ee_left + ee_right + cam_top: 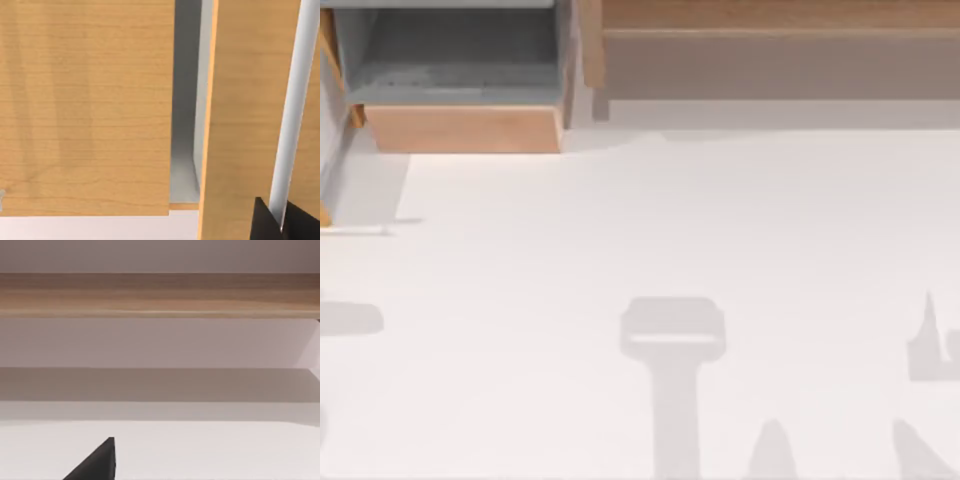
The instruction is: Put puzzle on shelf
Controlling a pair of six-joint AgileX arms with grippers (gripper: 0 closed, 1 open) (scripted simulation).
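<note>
White surface [670, 230] carries shelf [770, 15] at rear right, beside grey-lined box [460, 90]; tool states cannot be told.

Light-brown wooden shelf [770, 15], grey-lined wood-fronted box [460, 128], white table [670, 230].

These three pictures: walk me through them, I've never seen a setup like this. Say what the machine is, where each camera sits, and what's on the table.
This is a simulated two-armed AgileX robot at a white table. One picture looks down from above: a grey-lined wooden-fronted box sits at the far left, and the long wooden shelf at the far right. The grey shapes are shadows of the arms. The other two pictures come from cameras on the wrists. The left one faces wooden panels close up, with a dark fingertip at its edge. The right one faces the shelf, with another fingertip.
</note>
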